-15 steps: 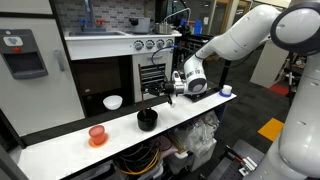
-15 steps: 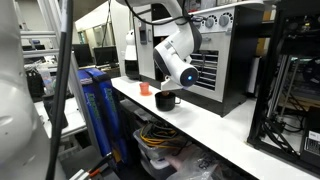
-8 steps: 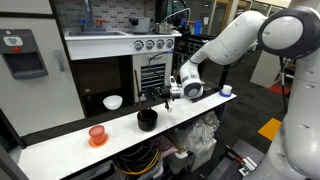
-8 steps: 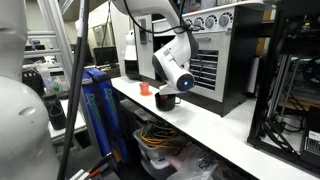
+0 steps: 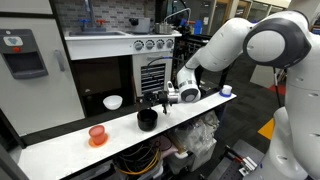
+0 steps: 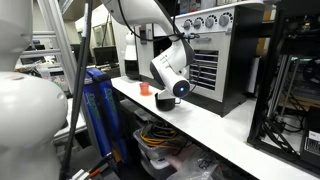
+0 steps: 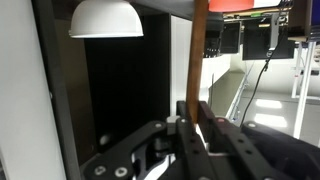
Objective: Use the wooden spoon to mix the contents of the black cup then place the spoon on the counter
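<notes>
My arm point(image 5: 240, 40) has swung lower and further along the white surface point(image 5: 60, 150) in the past second. It now brings me just beside and above the black cup point(image 5: 147, 120), where before I hung further off. My claw point(image 7: 196, 122) is clamped narrow on the wooden spoon point(image 7: 198, 50), whose handle runs straight between my fingers in the wrist view. I cannot tell whether its tip has reached the cup's mouth. I judge stirring is next.
</notes>
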